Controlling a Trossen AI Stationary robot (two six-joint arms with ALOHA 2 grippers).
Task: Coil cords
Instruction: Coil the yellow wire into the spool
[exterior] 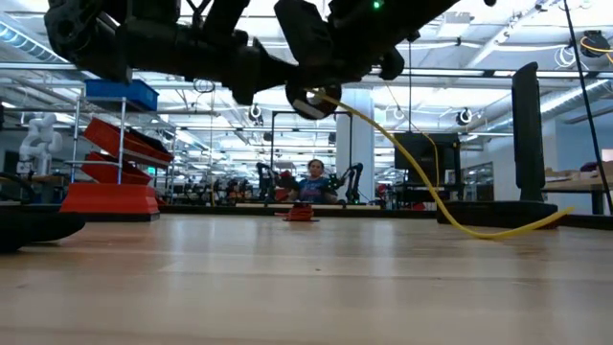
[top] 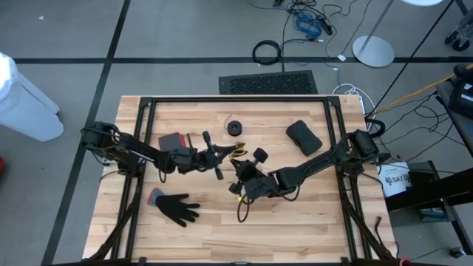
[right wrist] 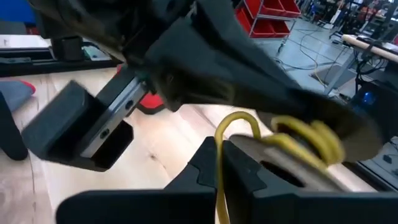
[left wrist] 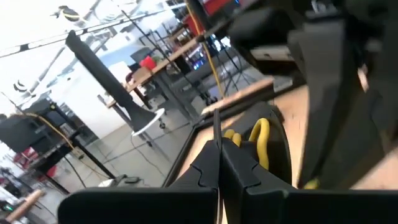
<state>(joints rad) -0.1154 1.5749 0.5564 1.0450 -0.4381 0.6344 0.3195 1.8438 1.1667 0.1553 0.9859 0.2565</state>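
Observation:
The yellow-orange cord (top: 240, 151) is held up over the table's middle between both grippers. Its loops show in the left wrist view (left wrist: 260, 135) and the right wrist view (right wrist: 311, 140). Its free tail (exterior: 450, 206) hangs down to the table. My left gripper (top: 231, 153) is shut on the loops. My right gripper (top: 240, 171) is shut on a strand just beside it. The small black cord (top: 235, 128) lies coiled on the table farther back, touched by neither gripper. My left gripper is shut on the cord's coiled loops (left wrist: 235, 138), which bunch at its fingertips, coming level from the table's left. The loops are lifted clear of the table. The fingers hide the exact place of contact. My right gripper pinches a single strand (right wrist: 219, 163) between its two fingers, just below a small loop (right wrist: 237, 119). It comes from the table's right, close against the left gripper. The strand runs back between the fingers and hangs slack toward the table.
A black glove (top: 177, 207) lies at the near left. A red and grey object (top: 171, 140) sits under the left arm. A black block (top: 304, 137) lies at the far right. The cord's tail end (exterior: 560, 217) rests on the wood.

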